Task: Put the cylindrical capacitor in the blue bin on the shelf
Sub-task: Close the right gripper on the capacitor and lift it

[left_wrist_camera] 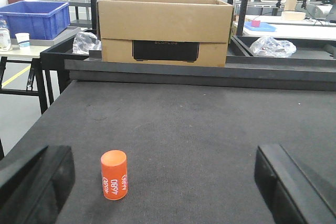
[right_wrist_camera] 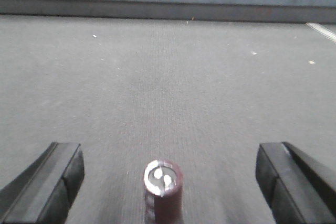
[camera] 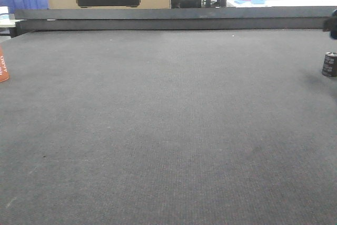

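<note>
**Capacitor upright on bench, between open fingers of right tool, not gripped**

Right wrist view: the right tool (right_wrist_camera: 169,157) is spread wide, its two dark fingers (right_wrist_camera: 50,184) at the lower corners of the frame. It holds nothing. The cylindrical capacitor (right_wrist_camera: 163,190) stands upright on the bench (right_wrist_camera: 168,77), between the fingers and clear of both. Its silvery top faces up with two pale spots on it. The side is blurred here, so the markings cannot be read.

Left wrist view: the left tool (left_wrist_camera: 163,156) is likewise wide open and holds nothing. An orange cylinder (left_wrist_camera: 114,174) with white lettering stands upright between its fingers, nearer the left-hand one and touching neither.

Front view: the capacitor sits at the far right edge of the dark grey bench, and the orange cylinder is cut off at the far left edge. The two are well apart. A dark shape at the right edge above the capacitor is possibly part of the right arm, but it is too cropped to tell.

Beyond: a raised dark rail (left_wrist_camera: 199,72) closes the far side of the bench. Behind it sits a cardboard box (left_wrist_camera: 165,30). Further left, a blue crate (left_wrist_camera: 34,18) rests on a side table (left_wrist_camera: 26,51).
</note>
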Tool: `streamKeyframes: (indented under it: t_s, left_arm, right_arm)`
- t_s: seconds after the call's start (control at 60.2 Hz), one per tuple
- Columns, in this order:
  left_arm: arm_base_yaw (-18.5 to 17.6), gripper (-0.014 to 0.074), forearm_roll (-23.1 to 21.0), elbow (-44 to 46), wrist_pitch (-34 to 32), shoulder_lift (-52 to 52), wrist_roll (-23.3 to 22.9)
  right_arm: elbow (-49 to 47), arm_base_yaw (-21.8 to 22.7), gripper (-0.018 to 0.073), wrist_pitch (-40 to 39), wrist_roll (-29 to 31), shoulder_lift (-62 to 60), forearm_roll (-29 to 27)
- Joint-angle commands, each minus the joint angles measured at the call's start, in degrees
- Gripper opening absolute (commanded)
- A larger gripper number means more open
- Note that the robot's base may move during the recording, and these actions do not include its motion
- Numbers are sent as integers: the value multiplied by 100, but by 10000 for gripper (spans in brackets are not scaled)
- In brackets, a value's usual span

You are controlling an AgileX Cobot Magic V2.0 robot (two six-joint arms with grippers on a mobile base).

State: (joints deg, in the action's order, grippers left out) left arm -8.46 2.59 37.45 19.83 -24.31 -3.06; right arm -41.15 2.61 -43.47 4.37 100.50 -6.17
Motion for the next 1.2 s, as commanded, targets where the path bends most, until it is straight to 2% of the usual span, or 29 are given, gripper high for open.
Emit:
streamKeyframes:
  t_s: [0.0,0.216,0.449,0.482,0.582,0.698,0.848,0.997,1.18]
  left_arm:
    - [-35,608,-21,38,-65,-12,11]
    - [-35,608,-21,38,-65,-12,11]
    - [-35,608,-21,38,-65,-12,11]
    - [-35,608,-21,38,-65,-12,11]
    - [-35,608,-21,38,-65,-12,11]
    - [-35,608,-21,38,-65,-12,11]
    - [-35,608,-21,38,-65,-12,11]
    - [-35,608,-41,38,-65,-12,11]
    - [-24,599,-35,-265,-65,-84,11]
  right_arm:
    - [-342,8,570,-200,8,450,21]
    - [-857,27,570,-216,8,1296,21]
    - [-956,27,560,-598,8,1714,2]
    - [-956,27,536,-613,8,1724,2]
    - [-956,27,381,-676,8,1724,2]
    - [-956,27,141,-716,8,1724,2]
    - [-956,27,-41,-704,8,1631,2]
    - [-934,27,-113,-651,8,1069,2]
    - [-802,16,-109,-92,8,-199,2]
